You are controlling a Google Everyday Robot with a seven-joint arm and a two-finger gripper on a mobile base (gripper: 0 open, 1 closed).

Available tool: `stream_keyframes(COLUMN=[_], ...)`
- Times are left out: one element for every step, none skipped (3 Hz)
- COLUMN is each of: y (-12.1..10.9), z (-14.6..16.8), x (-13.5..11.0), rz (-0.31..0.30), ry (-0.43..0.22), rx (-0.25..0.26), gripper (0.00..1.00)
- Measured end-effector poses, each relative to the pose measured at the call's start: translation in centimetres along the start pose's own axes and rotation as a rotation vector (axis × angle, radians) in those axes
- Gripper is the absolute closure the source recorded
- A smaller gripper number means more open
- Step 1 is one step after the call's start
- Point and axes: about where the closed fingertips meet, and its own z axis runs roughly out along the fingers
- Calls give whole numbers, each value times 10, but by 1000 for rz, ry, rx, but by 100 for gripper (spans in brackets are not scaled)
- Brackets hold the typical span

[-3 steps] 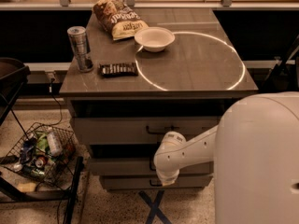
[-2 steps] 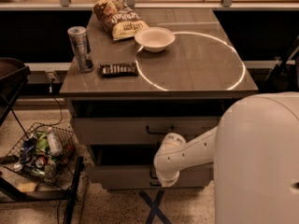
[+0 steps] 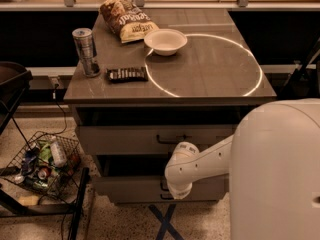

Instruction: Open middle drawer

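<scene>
The grey cabinet has three drawer fronts under its top. The middle drawer [image 3: 125,188] is the low, wide front below a dark gap, and it stands out from the cabinet body. Its small dark bar handle [image 3: 163,185] shows just left of my arm. My white arm [image 3: 200,164] reaches in from the right and bends down in front of this drawer. My gripper is at the handle, hidden behind the arm's rounded end segment [image 3: 179,180]. The top drawer [image 3: 125,140] with its own handle [image 3: 172,139] sits above. The lowest drawer is mostly hidden.
On the cabinet top [image 3: 215,74] are a can [image 3: 85,51], a chip bag [image 3: 125,19], a white bowl [image 3: 165,41] and a dark bar [image 3: 126,74]. A wire basket of bottles [image 3: 45,161] stands at floor left. My white body [image 3: 280,174] fills the right.
The middle drawer front has slid outward, toward the camera, and the dark gap above it has widened. My arm's end segment has not moved.
</scene>
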Motion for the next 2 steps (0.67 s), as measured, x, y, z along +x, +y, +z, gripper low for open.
stream_keyframes(y=[5,18], z=[-8,-18], x=[0,0], rz=[8,27], ry=[4,7], rx=[21,35], gripper=[100,100])
